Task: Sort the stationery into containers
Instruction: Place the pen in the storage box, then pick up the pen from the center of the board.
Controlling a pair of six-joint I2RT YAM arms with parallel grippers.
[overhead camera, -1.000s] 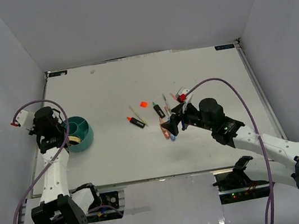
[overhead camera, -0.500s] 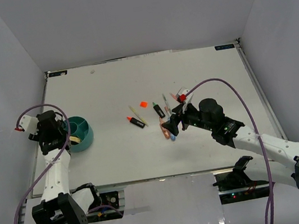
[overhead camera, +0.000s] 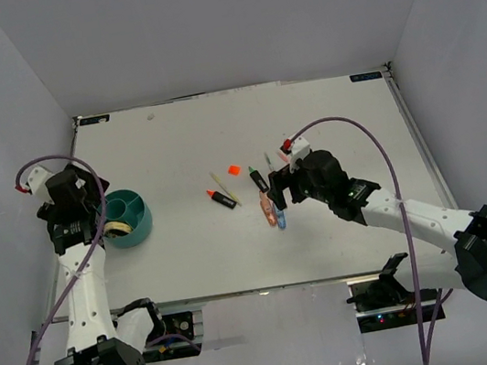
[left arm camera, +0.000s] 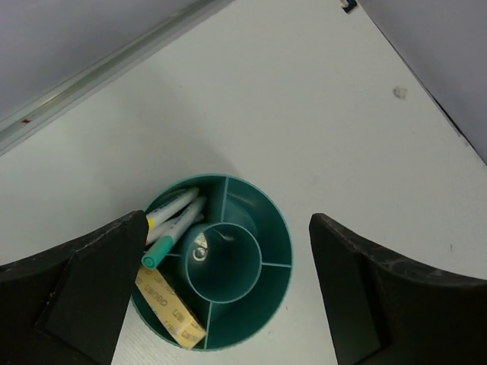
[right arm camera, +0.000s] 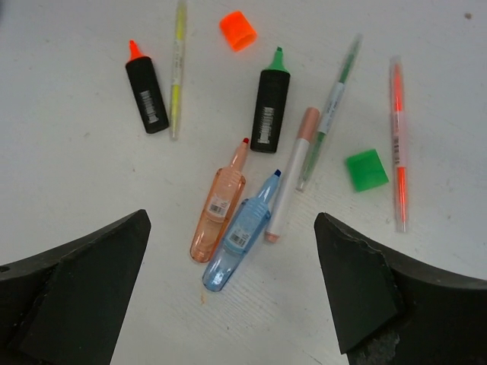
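At the near left of the table, the left gripper, clenched a second before, now stood released. Its fingers were wide with nothing between them, and it hung right above the teal tub. I judged that it had just dropped an item in, so one more piece was sorted. In one outer compartment of the tub lay a white pen, its teal cap toward the lower left of the left wrist view, and a tan strip lay in the next. The right gripper, also released and empty, had come lower over the loose stationery, which looked like a line-up for the next pick. Nearest lay the blue pen and the orange pen, side by side. Their long axes slanted and their tips pointed toward the upper right of the right wrist view. The peach pen just beside them ran nearly parallel. Farther off, the green-capped marker ran almost straight up the view, cap away. The orange-capped marker, apart at the left, leaned its cap to the upper left, with the yellow pen just beside it. At the right the green pen and the red-orange pen also ran lengthwise up the view, with the green square between them. Farthest lay the orange square.
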